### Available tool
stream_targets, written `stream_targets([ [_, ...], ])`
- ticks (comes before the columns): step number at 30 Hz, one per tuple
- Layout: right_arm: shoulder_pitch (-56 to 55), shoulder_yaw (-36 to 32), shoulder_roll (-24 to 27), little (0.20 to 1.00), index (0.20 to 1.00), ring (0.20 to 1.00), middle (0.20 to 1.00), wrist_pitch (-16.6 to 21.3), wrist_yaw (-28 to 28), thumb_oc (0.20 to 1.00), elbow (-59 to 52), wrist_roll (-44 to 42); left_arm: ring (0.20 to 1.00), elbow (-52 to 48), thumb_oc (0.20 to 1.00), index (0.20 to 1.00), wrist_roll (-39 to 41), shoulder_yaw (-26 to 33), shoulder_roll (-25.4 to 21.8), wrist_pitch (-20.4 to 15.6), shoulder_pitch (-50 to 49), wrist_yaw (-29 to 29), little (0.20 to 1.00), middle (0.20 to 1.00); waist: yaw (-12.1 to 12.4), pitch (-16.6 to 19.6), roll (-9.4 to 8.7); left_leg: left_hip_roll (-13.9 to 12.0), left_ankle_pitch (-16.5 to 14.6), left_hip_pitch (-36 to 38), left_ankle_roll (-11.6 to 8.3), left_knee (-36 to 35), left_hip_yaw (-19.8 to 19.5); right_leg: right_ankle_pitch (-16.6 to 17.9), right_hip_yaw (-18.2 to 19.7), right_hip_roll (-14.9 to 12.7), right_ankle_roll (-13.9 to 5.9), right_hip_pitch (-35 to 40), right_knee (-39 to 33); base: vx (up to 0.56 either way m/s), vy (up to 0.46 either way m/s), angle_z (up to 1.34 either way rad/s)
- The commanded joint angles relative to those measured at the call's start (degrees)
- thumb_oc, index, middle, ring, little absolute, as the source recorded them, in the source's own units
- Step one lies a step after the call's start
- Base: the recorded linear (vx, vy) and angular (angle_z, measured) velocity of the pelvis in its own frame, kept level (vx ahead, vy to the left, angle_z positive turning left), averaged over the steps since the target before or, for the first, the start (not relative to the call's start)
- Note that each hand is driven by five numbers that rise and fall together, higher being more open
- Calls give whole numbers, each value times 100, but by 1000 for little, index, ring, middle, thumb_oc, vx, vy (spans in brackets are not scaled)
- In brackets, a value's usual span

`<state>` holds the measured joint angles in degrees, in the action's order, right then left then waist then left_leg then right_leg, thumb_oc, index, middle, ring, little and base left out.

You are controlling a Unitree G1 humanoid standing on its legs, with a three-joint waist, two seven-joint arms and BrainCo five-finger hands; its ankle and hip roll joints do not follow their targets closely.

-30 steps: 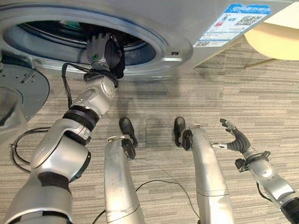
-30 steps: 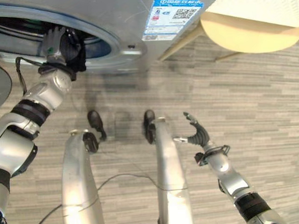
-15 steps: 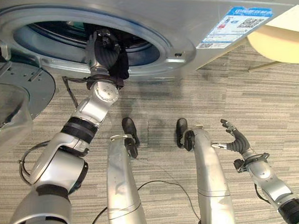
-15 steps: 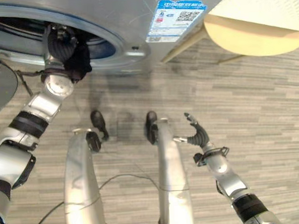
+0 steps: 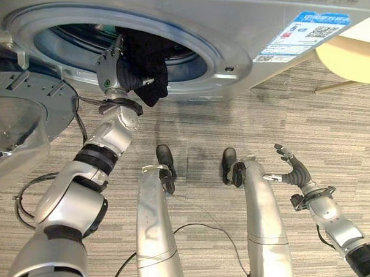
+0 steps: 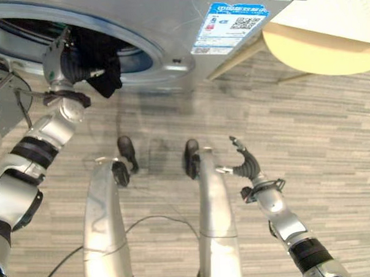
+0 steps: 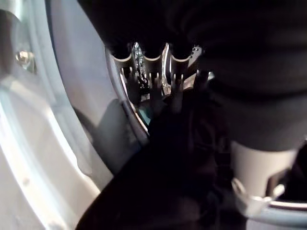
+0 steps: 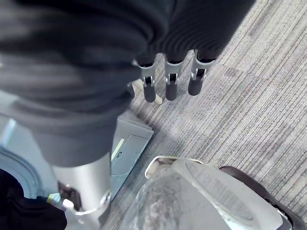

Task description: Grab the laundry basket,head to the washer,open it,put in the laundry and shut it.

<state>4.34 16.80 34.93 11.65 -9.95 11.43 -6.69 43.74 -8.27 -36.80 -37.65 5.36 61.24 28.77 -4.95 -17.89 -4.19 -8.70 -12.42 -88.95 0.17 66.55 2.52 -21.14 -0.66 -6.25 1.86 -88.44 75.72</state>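
Compared with a second earlier, the left hand (image 5: 116,71) had drawn back from the washer (image 5: 229,26) opening, its fingers opening beside dark laundry (image 5: 146,72) hanging over the drum's rim. The right hand (image 5: 292,172) hovered relaxed, fingers spread, above bare carpet (image 5: 332,126), well apart from the washer door (image 5: 21,121).

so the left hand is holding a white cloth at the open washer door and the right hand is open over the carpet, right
Not quite: the cloth is black, not white, as the left eye view shows. The left hand isn't holding it but is open beside it at the open mouth of the washer, and the right hand is open over the carpet.
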Motion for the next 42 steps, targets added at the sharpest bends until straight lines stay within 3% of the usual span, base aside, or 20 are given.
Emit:
stream_targets([
  [1, -198, 59, 235, 1000, 1000, 1000, 1000, 203, -91, 1000, -482, -37, 1000, 644, 1000, 1000, -365, -152, 143, -68, 584, -202, 1000, 1000, -260, 78, 176, 114, -389, -100, 341, 459, -193, 182, -43, 1, 19, 341, -500, 0, 0, 0],
  [11, -248, 31, 455, 1000, 1000, 1000, 1000, 154, 14, 1000, -632, -361, 1000, 1599, 1000, 1000, -421, -651, 238, 87, 1516, -563, 1000, 1000, -426, -213, 40, 39, -458, -100, 384, 557, -103, 325, 99, 78, -34, 217, -448, -7, 12, -5],
  [12, -274, -21, 479, 1000, 1000, 1000, 1000, 130, 29, 1000, -707, -404, 787, 1697, 787, 787, -325, -633, 165, 94, 1637, -614, 787, 787, -439, -308, 8, 5, -491, -100, 412, 593, -76, 375, 129, 124, -61, 196, -451, -15, 31, -19],
  [13, -274, -25, 480, 1000, 1000, 1000, 1000, 128, 30, 1000, -710, -405, 247, 1700, 247, 247, -323, -635, 166, 92, 1643, -614, 247, 247, -434, -312, 5, 1, -493, -100, 413, 596, -74, 377, 132, 128, -62, 195, -450, -16, 40, -23],
  [14, -277, -18, 463, 1000, 1000, 1000, 1000, 111, 31, 1000, -706, -434, 200, 1791, 200, 200, -291, -633, 182, 94, 1652, -635, 200, 200, -454, -360, -19, -20, -501, -100, 424, 620, -59, 400, 137, 142, -73, 195, -467, -14, 28, -19],
  [22, -434, -103, 435, 1000, 1000, 1000, 1000, 196, 80, 1000, -894, -511, 200, 1659, 200, 200, -67, -485, -1, -66, 1398, -697, 200, 200, -445, -491, -10, -62, -563, -100, 436, 801, -13, 381, 145, 158, -57, 186, -408, 0, 10, -9],
  [27, -539, -191, 485, 1000, 1000, 1000, 1000, 307, 75, 1000, -1046, -406, 200, 929, 200, 200, 286, -204, -361, -266, 1025, -447, 200, 200, -358, -389, 98, 48, -545, -100, 414, 763, -32, 290, 83, 86, -3, 189, -347, 7, -5, 6],
  [29, -592, -255, 468, 1000, 1000, 1000, 1000, 331, 51, 1000, -1073, -363, 200, 444, 200, 200, 735, 249, -638, -421, 657, -176, 200, 200, -274, -327, 122, 100, -531, -100, 406, 721, -46, 264, 48, 48, 9, 204, -348, 14, -12, 12],
  [32, -637, -291, 469, 1000, 1000, 1000, 1000, 337, 57, 1000, -1102, -348, 200, 17, 200, 200, 1291, 696, -690, -624, 340, 50, 200, 200, -250, -300, 131, 128, -520, -100, 398, 706, -57, 259, 42, 38, 16, 206, -326, 4, -6, 14],
  [37, -732, -345, 429, 1000, 1000, 1000, 1000, 275, 29, 1000, -1084, -213, 200, -732, 200, 200, 2243, 1268, -448, -973, -122, 101, 200, 200, -225, -248, 129, 149, -518, -100, 374, 709, -67, 227, 50, 20, 39, 191, -286, 16, 2, 5],
  [39, -690, -368, 319, 1000, 1000, 1000, 1000, 216, -101, 1000, -1041, 2, 200, -1035, 200, 200, 3529, 1753, 131, -1444, -221, 183, 200, 200, -236, -228, 121, 154, -520, -100, 367, 700, -74, 220, 51, 12, 48, 156, -267, 0, 0, 0],
  [42, -669, -367, 275, 1000, 1000, 1000, 1000, 189, -148, 1000, -1018, 61, 200, -1131, 200, 200, 3999, 1922, 389, -1582, -201, 251, 200, 200, -260, -210, 126, 160, -522, -100, 360, 687, -81, 211, 58, 16, 53, 141, -269, 0, 0, 0],
])
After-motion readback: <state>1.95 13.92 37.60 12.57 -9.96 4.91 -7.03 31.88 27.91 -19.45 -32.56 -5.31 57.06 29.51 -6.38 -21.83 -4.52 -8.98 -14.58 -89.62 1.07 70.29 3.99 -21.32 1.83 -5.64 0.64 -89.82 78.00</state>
